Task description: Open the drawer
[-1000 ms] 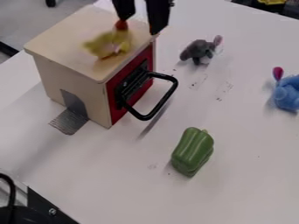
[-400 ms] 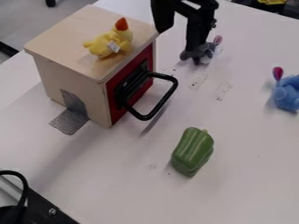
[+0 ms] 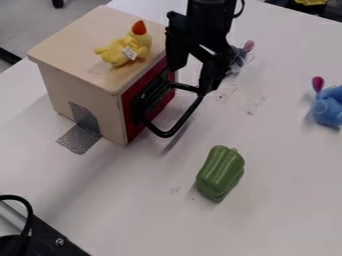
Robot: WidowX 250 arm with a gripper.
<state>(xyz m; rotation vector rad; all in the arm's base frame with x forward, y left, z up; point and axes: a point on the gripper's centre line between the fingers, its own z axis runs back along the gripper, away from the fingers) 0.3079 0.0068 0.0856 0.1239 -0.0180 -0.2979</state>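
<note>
Down and toward the box's red front is where the gripper (image 3: 192, 80) has come since the last frame, when it hung higher, in front of the grey toy; the other things lie where they did. Its fingers stand apart, one close to the upper part of the red drawer (image 3: 151, 104), the other at the far corner of the black handle (image 3: 185, 117), which it appears to touch, though the slanted view makes contact hard to judge. The drawer is in the front of the pale wooden box (image 3: 80, 80), on the left of the view, and is shut, with the handle sticking out over the desk (image 3: 280, 215). On top of the box, near the front edge, lies a yellow toy bird (image 3: 121, 52) with an orange-red head and a white tag. A strip of grey tape (image 3: 80, 138) runs from the box's side wall down onto the desk. The grey toy (image 3: 240, 59) is behind the gripper, partly hidden by it. Nearer the camera lies a green pepper (image 3: 220, 172), and a blue toy (image 3: 329, 106) with a pink tip sits at the right edge of the view.
</note>
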